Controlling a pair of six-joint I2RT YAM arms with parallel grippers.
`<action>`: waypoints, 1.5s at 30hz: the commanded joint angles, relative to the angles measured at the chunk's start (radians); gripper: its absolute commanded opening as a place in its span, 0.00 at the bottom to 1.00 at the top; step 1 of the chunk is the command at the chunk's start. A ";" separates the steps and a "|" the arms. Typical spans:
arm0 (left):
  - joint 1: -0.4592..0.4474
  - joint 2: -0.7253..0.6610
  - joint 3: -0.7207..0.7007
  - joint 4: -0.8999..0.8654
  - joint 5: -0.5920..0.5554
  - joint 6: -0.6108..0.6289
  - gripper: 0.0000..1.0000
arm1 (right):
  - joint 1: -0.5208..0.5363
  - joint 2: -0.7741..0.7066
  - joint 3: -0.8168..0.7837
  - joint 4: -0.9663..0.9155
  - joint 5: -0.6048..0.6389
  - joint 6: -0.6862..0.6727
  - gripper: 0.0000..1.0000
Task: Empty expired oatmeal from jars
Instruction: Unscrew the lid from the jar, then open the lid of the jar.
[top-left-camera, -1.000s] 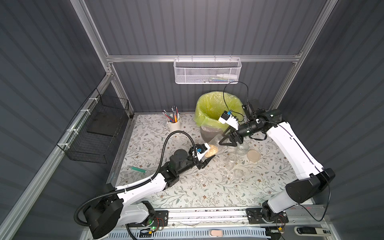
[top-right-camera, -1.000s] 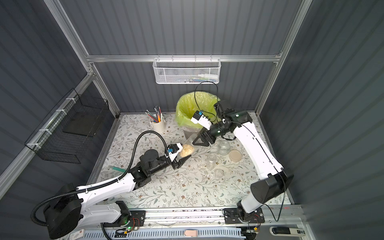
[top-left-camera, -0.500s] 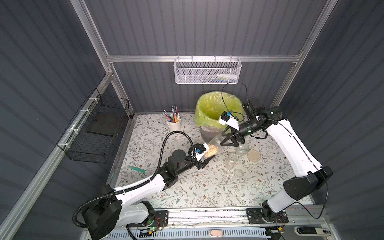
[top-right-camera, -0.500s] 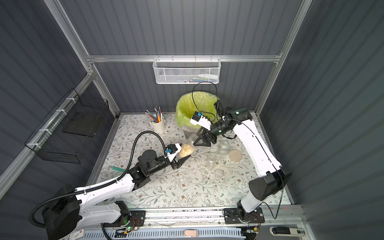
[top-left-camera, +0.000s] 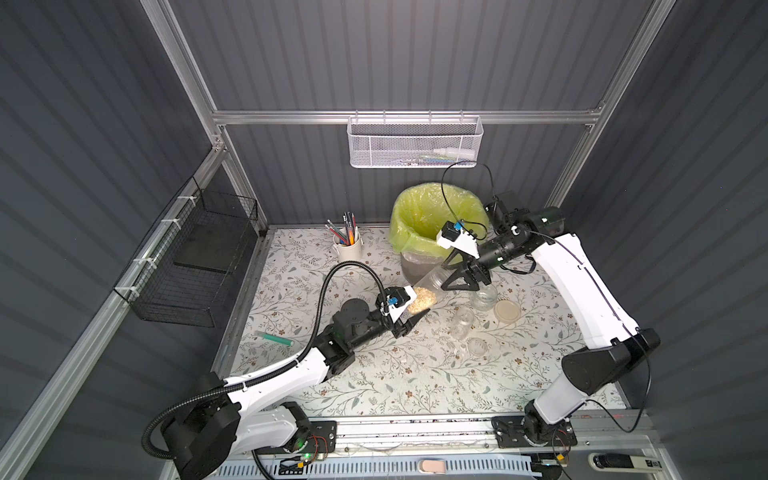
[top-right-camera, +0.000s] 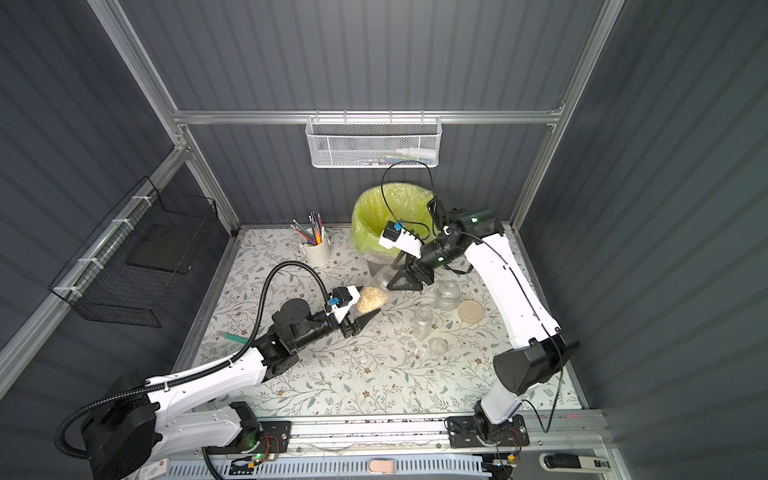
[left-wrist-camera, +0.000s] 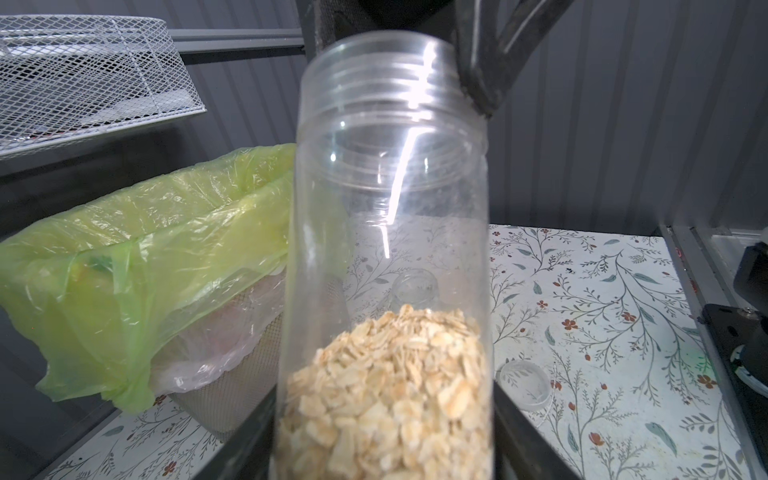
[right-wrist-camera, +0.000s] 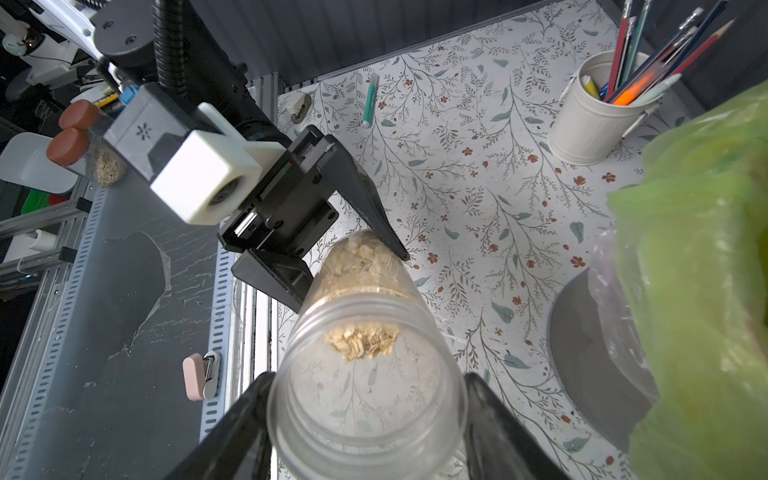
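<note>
A tall clear jar (top-left-camera: 432, 286) hangs tilted over the table in front of the bin, held at both ends. The oatmeal (top-left-camera: 420, 300) is a heap of pale flakes in its bottom end. My left gripper (top-left-camera: 415, 306) is shut on that end, with a finger (left-wrist-camera: 524, 440) on each side of the flakes (left-wrist-camera: 386, 395). My right gripper (top-left-camera: 457, 277) is shut on the open, lidless mouth end (right-wrist-camera: 365, 374), and oatmeal (right-wrist-camera: 360, 340) shows down inside. Both top views show this jar (top-right-camera: 384, 283) spanning the two grippers. A squat empty jar (top-left-camera: 484, 296) and a narrow empty jar (top-left-camera: 462, 322) stand to the right.
The grey bin with its yellow-green bag (top-left-camera: 432, 216) stands just behind the held jar. A beige disc lid (top-left-camera: 507, 311) and a small clear round piece (top-left-camera: 477, 347) lie on the table. A white mug of pencils (top-left-camera: 348, 245) stands at the back, and a teal marker (top-left-camera: 274, 338) lies at the left.
The right arm has shifted very slightly. The jar and both grips look the same.
</note>
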 joint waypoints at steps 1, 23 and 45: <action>0.011 -0.007 0.001 -0.074 0.009 -0.001 0.01 | -0.025 -0.021 -0.033 0.049 -0.039 0.013 0.35; 0.011 -0.004 0.066 -0.084 0.024 0.028 0.00 | -0.022 -0.091 -0.246 0.265 -0.070 0.127 0.74; 0.010 -0.010 0.061 -0.083 0.016 0.031 0.00 | -0.071 -0.169 -0.319 0.378 -0.036 0.253 0.99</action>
